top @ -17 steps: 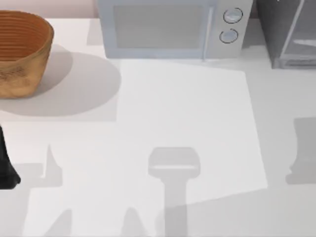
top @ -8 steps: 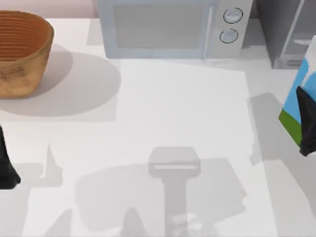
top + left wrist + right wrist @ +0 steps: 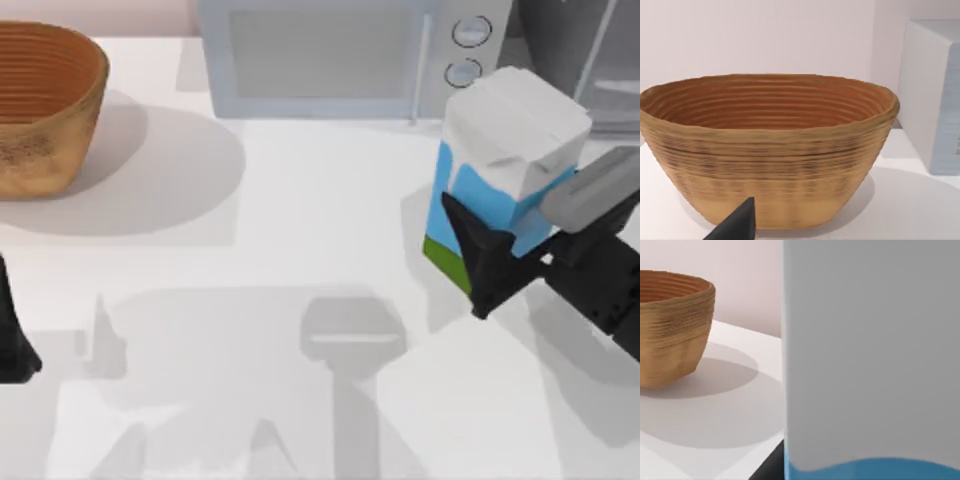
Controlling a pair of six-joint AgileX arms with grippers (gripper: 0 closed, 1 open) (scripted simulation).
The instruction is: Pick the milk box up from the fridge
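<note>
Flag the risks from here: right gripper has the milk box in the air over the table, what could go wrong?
1. The right gripper pinches the milk box low on its blue sides, with the white top standing well above the fingers; it might tilt or slip.
2. The microwave and fridge stand close behind the box; a swing toward the back could clip them.
3. The left gripper sits parked at the table's left edge, near the basket; little concern.

Right gripper (image 3: 520, 245): clamped on milk box (image 3: 510, 150), right side of table (image 3: 300, 220).
Left arm (image 3: 15, 335): parked, left edge.
</note>
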